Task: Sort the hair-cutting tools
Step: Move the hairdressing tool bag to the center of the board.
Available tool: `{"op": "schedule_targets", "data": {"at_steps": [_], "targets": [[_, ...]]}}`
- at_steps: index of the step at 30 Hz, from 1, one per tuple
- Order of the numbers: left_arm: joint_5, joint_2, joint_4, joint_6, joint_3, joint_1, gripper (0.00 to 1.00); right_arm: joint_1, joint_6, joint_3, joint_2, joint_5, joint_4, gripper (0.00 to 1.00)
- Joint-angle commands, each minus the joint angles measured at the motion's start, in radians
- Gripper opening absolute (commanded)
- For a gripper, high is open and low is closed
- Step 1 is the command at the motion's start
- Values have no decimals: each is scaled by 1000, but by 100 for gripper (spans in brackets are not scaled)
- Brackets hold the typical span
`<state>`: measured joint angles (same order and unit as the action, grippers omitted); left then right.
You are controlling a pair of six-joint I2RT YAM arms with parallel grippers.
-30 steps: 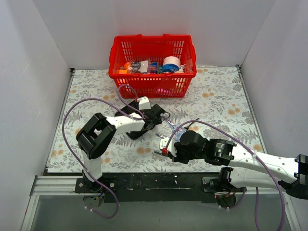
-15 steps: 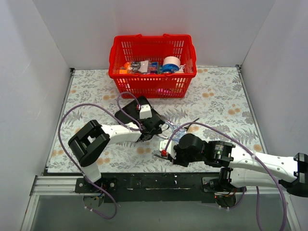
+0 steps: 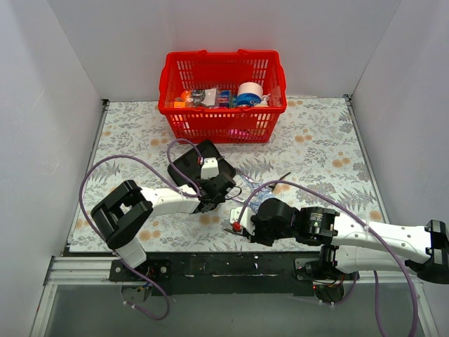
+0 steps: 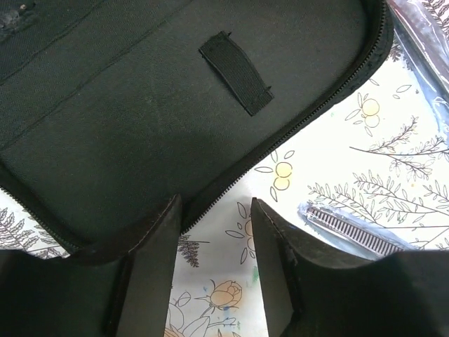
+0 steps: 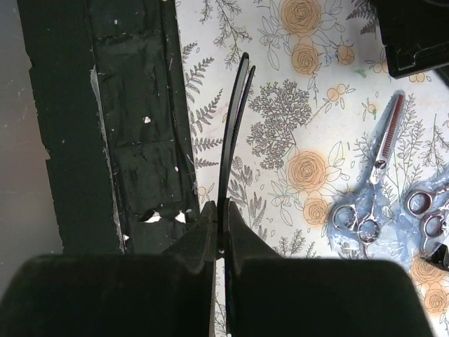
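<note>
None of the three hair-cutting tools is seen in a final place; the inspector judges the sorting to be at an early stage, with one tool in hand and two untouched.

Findings, by size, top view as reference:

1. One red plastic lattice basket (image 3: 223, 121) stands at 12 o'clock on the floral-patterned table (image 3: 316, 140). It holds assorted goods that are no part of the task. No cutting tool is visible inside it.

2. One large flat black fabric pouch (image 4: 140, 105) lies open at 10 o'clock from the table's middle. Its lining shows one elastic loop and no tool. The left gripper (image 4: 214, 210) has its fingers part-spread astride the pouch's zip edge, and no pinch on it can be seen.

3. Two small silver metal scissors in pale blue translucent plastic sleeves (image 5: 379, 165) lie side by side near the middle of the table, at 4 o'clock from the pouch. Neither is held. One has a toothed blade. Both are judged left to sort.

4. One slim short black stick-like comb or clip (image 5: 235, 126) is pinched by one end in the right gripper (image 5: 221, 228), fingers pressed together on it. It sits at 7 o'clock from the scissors, near the table's 6 o'clock edge. Whether it hangs clear of the cloth cannot be told. Its placing is judged outstanding.
</note>
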<state>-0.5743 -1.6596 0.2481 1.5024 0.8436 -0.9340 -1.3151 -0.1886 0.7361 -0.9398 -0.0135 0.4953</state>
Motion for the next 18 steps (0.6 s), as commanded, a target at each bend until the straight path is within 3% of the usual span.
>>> {"op": "schedule_targets", "data": {"at_steps": [1, 5, 10, 18], "targets": [[182, -72, 123, 38, -51, -23, 42, -16, 12, 25, -2, 9, -23, 1], [134, -86, 151, 29, -31, -23, 33, -21, 17, 17, 6, 10, -21, 1], [96, -98, 171, 15, -20, -23, 0, -26, 21, 9, 19, 9, -20, 1], [119, -85, 161, -42, -32, -42, 0, -27, 15, 20, 39, 59, 15, 1]]}}
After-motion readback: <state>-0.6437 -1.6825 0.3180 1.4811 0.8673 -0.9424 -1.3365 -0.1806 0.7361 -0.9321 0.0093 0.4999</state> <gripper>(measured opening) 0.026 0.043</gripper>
